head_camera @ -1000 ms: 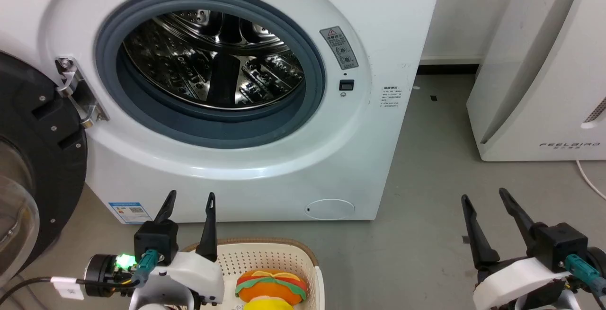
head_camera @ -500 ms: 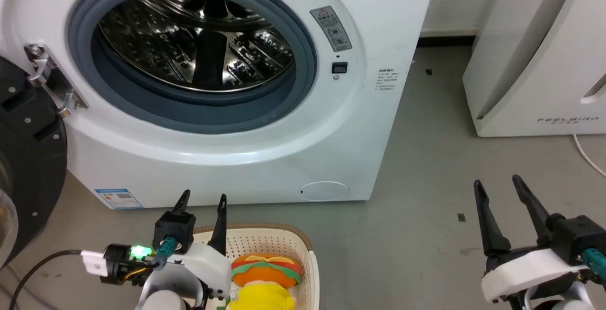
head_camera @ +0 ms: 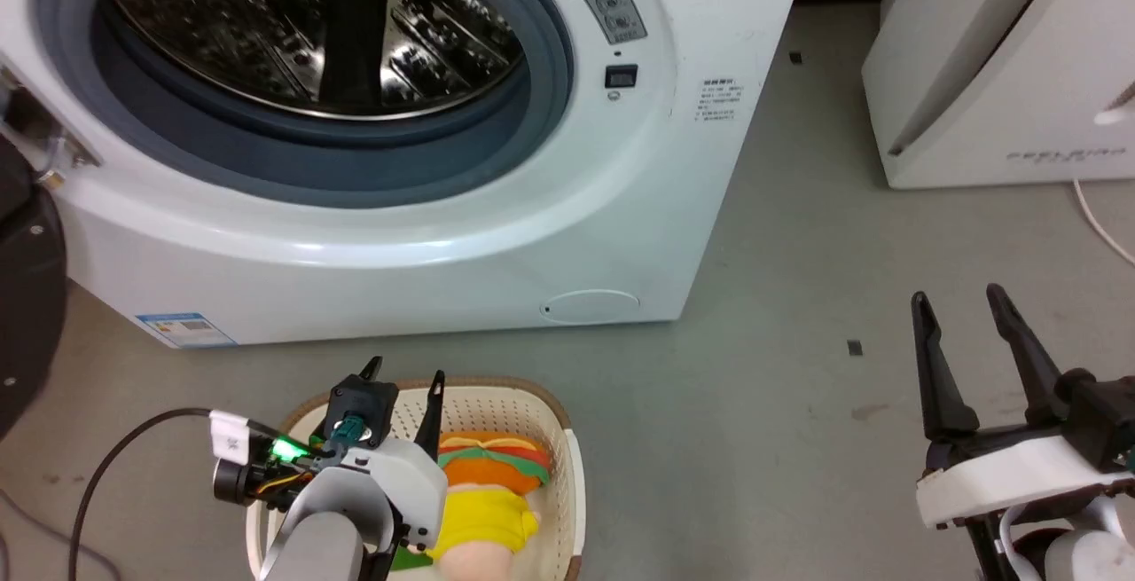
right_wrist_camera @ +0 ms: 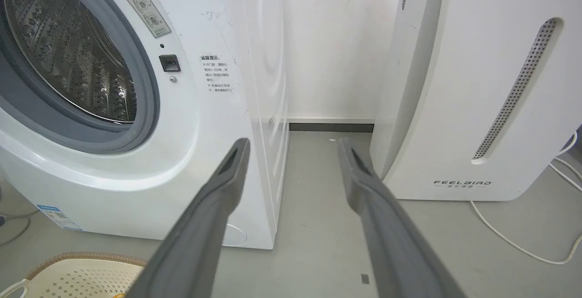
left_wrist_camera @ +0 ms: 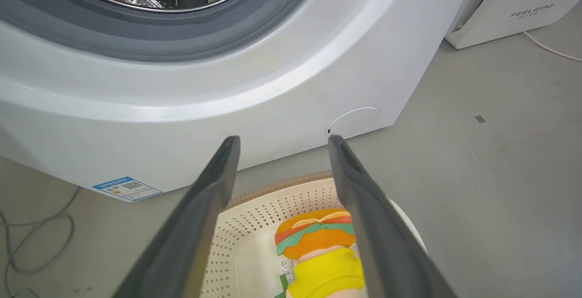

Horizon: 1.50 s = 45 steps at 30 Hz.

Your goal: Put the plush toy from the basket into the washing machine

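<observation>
The plush toy (head_camera: 483, 497), with a hamburger head and a yellow shirt, lies in the cream basket (head_camera: 497, 399) on the floor in front of the washing machine (head_camera: 426, 235). The machine's round port shows its steel drum (head_camera: 301, 31). My left gripper (head_camera: 403, 371) hangs open over the basket's left part, its fingers empty, just left of the toy. In the left wrist view the plush toy (left_wrist_camera: 318, 248) lies below and between the open fingers, inside the basket (left_wrist_camera: 254, 225). My right gripper (head_camera: 958, 306) stands open and empty over bare floor at the right, and the basket (right_wrist_camera: 68, 275) sits at that wrist view's lower left.
The black-framed door (head_camera: 22, 297) stands swung open at the far left. A white slanted appliance (head_camera: 1002, 66) stands at the right, with a white cable (head_camera: 1099, 226) on the floor beside it. A dark cable (head_camera: 115, 466) runs from my left wrist.
The head camera has tilted down, so the machine sits higher in view and more of the basket and toy shows. My left gripper has come lower over the basket. Both grippers stay open.
</observation>
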Tool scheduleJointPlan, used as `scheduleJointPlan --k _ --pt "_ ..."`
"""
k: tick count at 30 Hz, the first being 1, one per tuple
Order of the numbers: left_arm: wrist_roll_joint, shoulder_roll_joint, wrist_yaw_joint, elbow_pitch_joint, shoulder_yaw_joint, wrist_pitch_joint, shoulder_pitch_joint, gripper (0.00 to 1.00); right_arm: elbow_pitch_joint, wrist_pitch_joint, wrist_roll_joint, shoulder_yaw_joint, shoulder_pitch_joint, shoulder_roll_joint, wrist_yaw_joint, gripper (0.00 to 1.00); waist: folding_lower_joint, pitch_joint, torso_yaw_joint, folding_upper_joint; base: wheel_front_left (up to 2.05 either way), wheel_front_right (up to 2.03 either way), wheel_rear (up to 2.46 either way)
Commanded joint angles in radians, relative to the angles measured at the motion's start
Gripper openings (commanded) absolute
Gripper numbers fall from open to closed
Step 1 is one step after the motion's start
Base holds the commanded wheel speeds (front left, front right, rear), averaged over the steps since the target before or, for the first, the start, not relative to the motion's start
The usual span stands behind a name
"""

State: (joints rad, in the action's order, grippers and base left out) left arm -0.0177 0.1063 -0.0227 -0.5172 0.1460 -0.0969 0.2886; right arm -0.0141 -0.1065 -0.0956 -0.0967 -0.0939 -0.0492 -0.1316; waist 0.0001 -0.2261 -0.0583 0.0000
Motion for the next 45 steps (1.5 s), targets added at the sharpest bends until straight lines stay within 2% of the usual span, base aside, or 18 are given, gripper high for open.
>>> scheduleJointPlan --k 1,25,38,45 --pt "-0.008 0.007 -0.006 -0.029 0.010 0.000 0.029 1.00 -0.008 -0.009 -0.010 -0.007 -0.021 -0.001 0.000 1.00 -0.0001 -0.023 -0.009 0.0000 0.00 0.00 0.00" --pt "-0.049 0.088 -0.050 -0.298 0.153 0.129 0.216 1.00 -0.041 -0.059 -0.057 -0.041 -0.132 -0.001 0.001 1.00 -0.0001 -0.298 -0.069 0.0000 0.00 0.00 0.00" --pt "-0.052 0.113 -0.072 -0.422 0.236 0.215 0.330 1.00 -0.061 -0.084 -0.081 -0.052 -0.188 -0.001 0.001 1.00 -0.0001 -0.445 -0.092 0.0000 0.00 0.00 0.00" --pt "-0.055 0.133 -0.079 -0.494 0.284 0.218 0.408 1.00 -0.074 -0.098 -0.097 -0.065 -0.218 -0.001 0.001 1.00 -0.0001 -0.534 -0.108 0.0000 0.00 0.00 0.00"
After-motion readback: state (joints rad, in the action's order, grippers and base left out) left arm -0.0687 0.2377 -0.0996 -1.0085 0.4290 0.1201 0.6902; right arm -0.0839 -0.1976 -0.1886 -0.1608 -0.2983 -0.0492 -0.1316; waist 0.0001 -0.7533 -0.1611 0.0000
